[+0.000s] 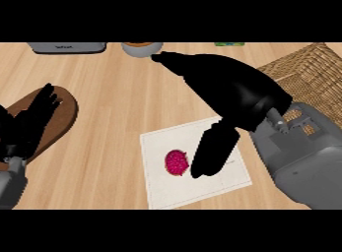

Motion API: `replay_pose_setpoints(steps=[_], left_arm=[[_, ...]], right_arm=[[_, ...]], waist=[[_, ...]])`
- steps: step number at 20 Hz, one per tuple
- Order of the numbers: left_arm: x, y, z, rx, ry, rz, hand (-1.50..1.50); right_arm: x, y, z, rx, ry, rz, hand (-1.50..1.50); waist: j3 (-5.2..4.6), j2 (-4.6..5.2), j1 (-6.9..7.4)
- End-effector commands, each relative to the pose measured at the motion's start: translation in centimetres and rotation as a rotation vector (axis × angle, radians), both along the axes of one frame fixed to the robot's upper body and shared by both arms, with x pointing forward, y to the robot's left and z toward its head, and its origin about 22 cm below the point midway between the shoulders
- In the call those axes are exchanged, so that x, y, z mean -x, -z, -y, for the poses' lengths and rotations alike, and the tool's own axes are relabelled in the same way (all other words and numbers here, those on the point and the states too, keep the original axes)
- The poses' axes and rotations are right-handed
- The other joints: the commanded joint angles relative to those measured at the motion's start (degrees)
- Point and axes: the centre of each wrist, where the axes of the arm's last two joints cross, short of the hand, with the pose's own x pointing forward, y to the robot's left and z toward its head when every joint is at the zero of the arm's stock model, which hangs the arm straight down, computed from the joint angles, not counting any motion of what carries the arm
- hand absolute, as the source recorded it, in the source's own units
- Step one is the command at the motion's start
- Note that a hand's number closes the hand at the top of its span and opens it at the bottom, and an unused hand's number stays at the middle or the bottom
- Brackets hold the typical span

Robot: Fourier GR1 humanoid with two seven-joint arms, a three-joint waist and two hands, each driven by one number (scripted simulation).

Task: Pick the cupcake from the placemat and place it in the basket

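The right robot hand is hovering open over the white placemat, holding nothing, a finger pointing down just beside the pink cupcake. The cupcake is sitting on the placemat, so grasping, lifting and carrying it to the wicker basket are all lying ahead. The left robot hand is resting open at left.

**Counting what is on the counter**

One pink cupcake sits on one white placemat at lower centre. One wicker basket fills the upper right. One brown oval board lies at left. Along the top edge: one grey box, one cup, one green item. Two hands: left hand, right hand.
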Motion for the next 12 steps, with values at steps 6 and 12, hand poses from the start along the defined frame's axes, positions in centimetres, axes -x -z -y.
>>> replay_pose_setpoints(steps=[6, 12], left_arm=[[0.6, -0.2, -0.5, -0.003, 0.013, -0.002, 0.0], [0.8, 0.1, -0.6, -0.017, 0.001, 0.004, 0.0]], right_arm=[[5.9, 2.1, 6.4, -0.099, 0.07, 0.008, -1.5], [5.5, 7.1, 6.2, -0.111, 0.063, 0.004, -1.5]], waist=[[0.06, 0.18, 0.25], [0.05, 0.37, 1.08]])
